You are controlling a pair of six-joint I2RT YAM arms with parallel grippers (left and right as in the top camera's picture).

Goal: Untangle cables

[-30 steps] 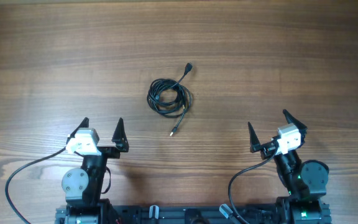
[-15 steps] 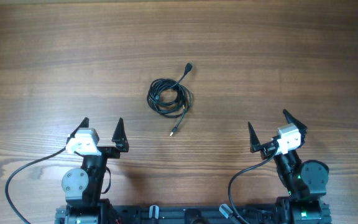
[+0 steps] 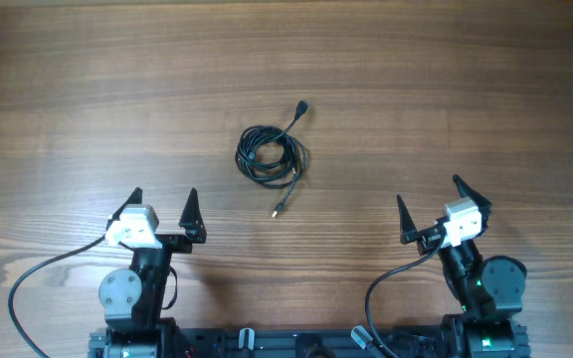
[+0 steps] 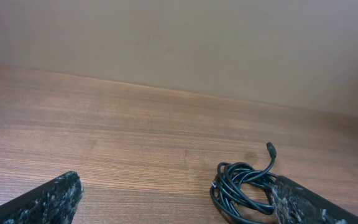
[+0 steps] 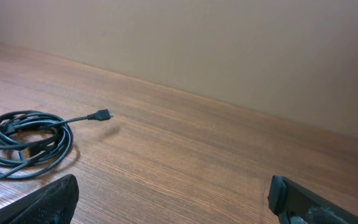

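Table (image 3: pixel 466 80): wood-grained; everything in view is being carried by it; it is being bordered at the far edge by a plain wall (image 4: pixel 179 43) in both wrist views.
Left gripper (image 3: pixel 163 196): is being held near the front edge, on the left; its fingers are being kept spread wide, with nothing between them; it is being kept well apart from the cables.
Right gripper (image 3: pixel 428 191): is being held near the front edge, on the right; its fingers are likewise being kept released and bare.
Cables (image 3: pixel 272 157): are being left in a loose black coil at mid-table, between the two grippers and farther from the front edge; no finger is touching them.
Black plug (image 3: pixel 303 105): is being trailed out of the coil toward the far right.
Metal tip (image 3: pixel 278 211): is being trailed out of the coil toward the front.
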